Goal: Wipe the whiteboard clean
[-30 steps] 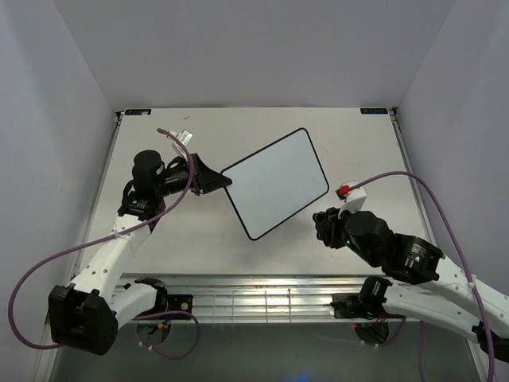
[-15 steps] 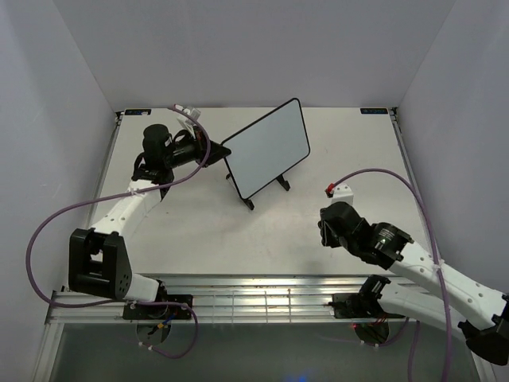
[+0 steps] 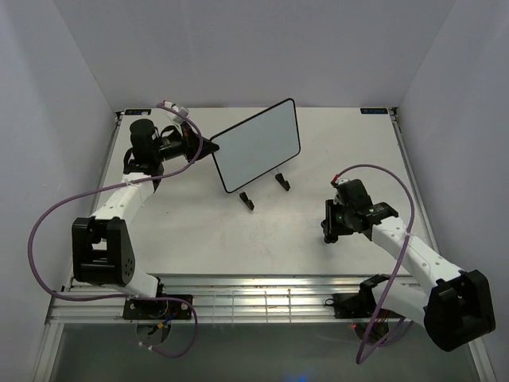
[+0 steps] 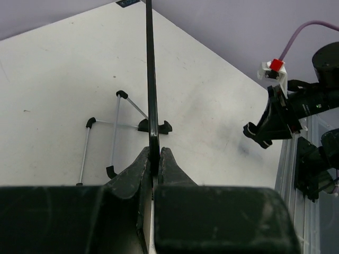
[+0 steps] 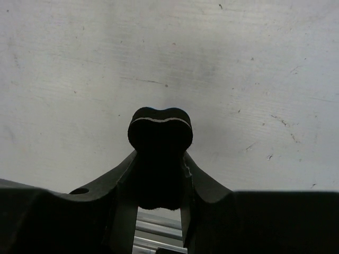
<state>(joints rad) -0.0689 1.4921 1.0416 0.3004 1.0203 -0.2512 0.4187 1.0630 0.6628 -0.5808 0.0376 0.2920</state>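
Observation:
The whiteboard (image 3: 258, 146), white with a thin black frame, is held up by my left gripper near its black-footed wire stand (image 3: 263, 190) at the back middle of the table; its face shows no writing. My left gripper (image 3: 213, 148) is shut on the board's left edge. In the left wrist view the whiteboard (image 4: 150, 79) appears edge-on as a thin black line running up from my left gripper (image 4: 153, 156). My right gripper (image 3: 332, 235) hangs low over the table at the right, shut on a small black bone-shaped eraser (image 5: 160, 153), about a board's width from the whiteboard.
The white table (image 3: 199, 231) has a metal rail (image 3: 254, 290) along its near edge and grey walls on three sides. Purple cables loop from both arms. In the left wrist view the right arm with its red tag (image 4: 276, 64) shows at the far right.
The left arm has swung the whiteboard from over mid-table to a more upright hold further back, near its stand. The right arm has drawn in and turned, lowering the eraser toward the table.

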